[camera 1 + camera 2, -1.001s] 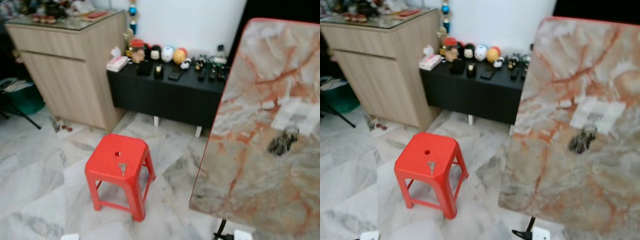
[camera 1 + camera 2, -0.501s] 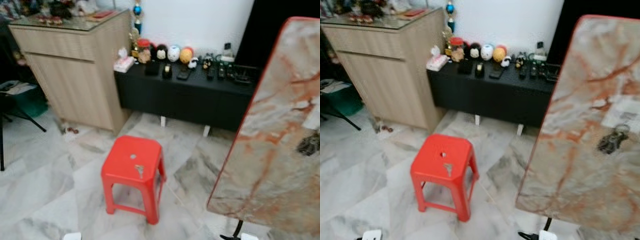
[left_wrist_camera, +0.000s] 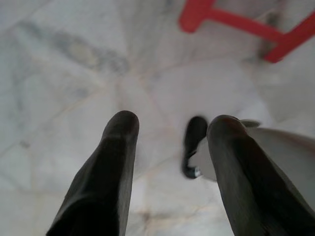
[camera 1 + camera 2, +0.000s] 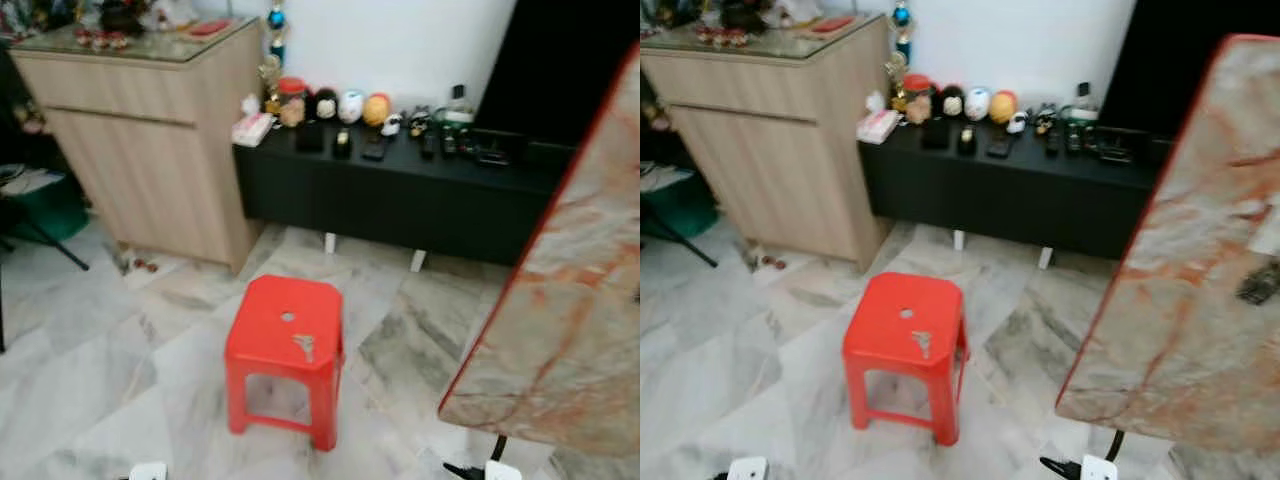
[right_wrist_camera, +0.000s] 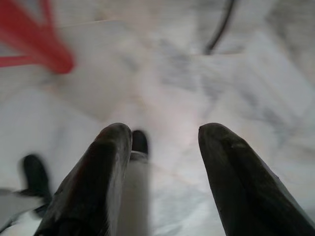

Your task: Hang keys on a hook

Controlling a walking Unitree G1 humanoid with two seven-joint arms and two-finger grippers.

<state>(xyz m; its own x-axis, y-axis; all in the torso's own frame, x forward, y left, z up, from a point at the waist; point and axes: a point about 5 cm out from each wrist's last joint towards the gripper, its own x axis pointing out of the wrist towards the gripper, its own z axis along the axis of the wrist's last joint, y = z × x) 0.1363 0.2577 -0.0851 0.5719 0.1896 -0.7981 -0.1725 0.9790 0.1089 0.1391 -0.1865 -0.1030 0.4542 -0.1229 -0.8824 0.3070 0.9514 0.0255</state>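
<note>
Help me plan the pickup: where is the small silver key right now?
The small silver key lies on the red plastic stool, near its front edge, just below the seat's centre hole, in the head views' middle.

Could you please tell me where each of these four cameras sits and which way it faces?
Left eye: on the head, looking forward and down at the red stool with a key on its seat.
Right eye: same scene; marble board on the right.
Left wrist: on that arm, looking down past the open left gripper at the floor.
Right wrist: likewise, past the open right gripper.
Both wrist views share the floor and stool legs.
</note>
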